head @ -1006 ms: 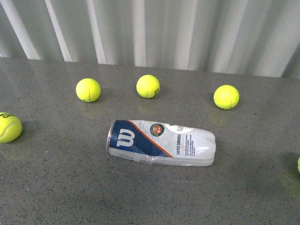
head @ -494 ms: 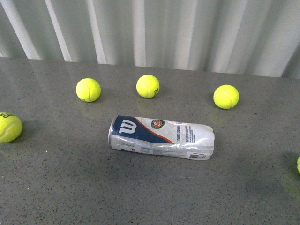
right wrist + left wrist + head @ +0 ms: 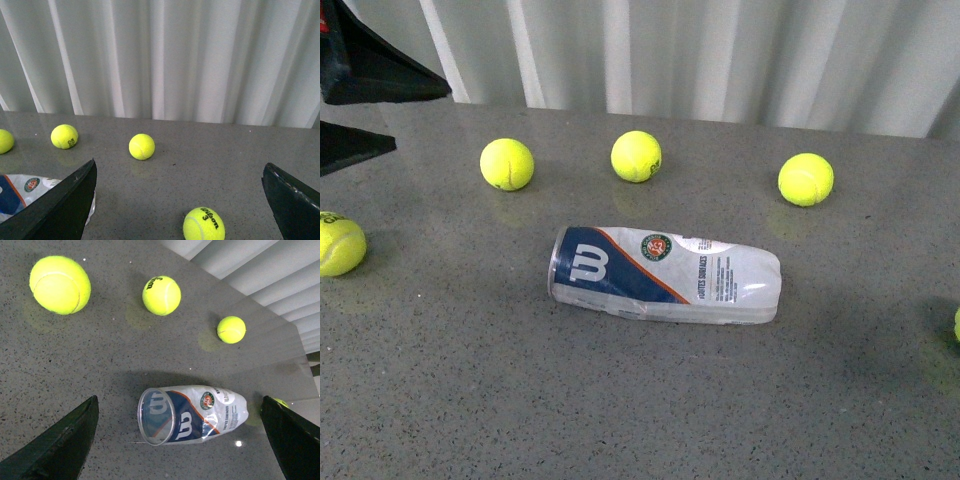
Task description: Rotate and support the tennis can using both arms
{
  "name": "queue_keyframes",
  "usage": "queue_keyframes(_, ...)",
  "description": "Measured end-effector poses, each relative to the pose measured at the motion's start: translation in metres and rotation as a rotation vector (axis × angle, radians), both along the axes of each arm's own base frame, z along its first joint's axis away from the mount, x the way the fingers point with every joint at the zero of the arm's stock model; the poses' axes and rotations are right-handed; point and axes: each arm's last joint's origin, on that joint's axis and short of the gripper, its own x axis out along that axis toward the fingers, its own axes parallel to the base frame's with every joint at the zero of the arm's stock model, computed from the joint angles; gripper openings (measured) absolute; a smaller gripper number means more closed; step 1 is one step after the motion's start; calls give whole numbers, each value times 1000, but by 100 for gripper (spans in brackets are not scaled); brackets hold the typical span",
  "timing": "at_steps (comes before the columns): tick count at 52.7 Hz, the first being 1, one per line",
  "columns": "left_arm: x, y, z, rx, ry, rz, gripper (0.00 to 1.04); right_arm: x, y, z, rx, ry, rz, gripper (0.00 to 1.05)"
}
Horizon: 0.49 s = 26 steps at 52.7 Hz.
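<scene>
The tennis can lies on its side in the middle of the grey table, silver-rimmed open end to the left, W logo and round emblem facing up. My left gripper is open at the far left, well above and apart from the can. In the left wrist view the can lies between and beyond the wide-open black fingers, its open mouth toward the camera. My right gripper is open and empty. Only part of the can shows beside its finger.
Three tennis balls lie in a row behind the can. Another ball lies at the left edge, and one lies between the right fingers. A white pleated curtain backs the table.
The can rolled away and back, so the emblem faces up again. The left gripper's fingers have come into the front view at the top left. The scene sits slightly higher in frame.
</scene>
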Motion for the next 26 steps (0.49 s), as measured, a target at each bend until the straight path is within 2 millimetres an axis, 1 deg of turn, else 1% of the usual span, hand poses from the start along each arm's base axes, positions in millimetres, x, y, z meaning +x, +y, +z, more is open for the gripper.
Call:
queue_keyframes(2,7,0,-8,5,16,-7,98,0,0,0,0,0,0,98)
queue_keyframes(5,16,-2,-27,25,61,-26,98,0,0,0,0,0,0,98)
queue_keyframes(8,20,-4,-42,38,96,-48,98,0,0,0,0,0,0,98)
queue_keyframes(11,22,-7,-49,40,116,-62,98,0,0,0,0,0,0,98)
queue_keyframes(19,24,-20,-57,21,123,-123,98,0,0,0,0,0,0,98)
queue_keyframes(26,26,-37,-61,0,105,-188,98,0,0,0,0,0,0,98)
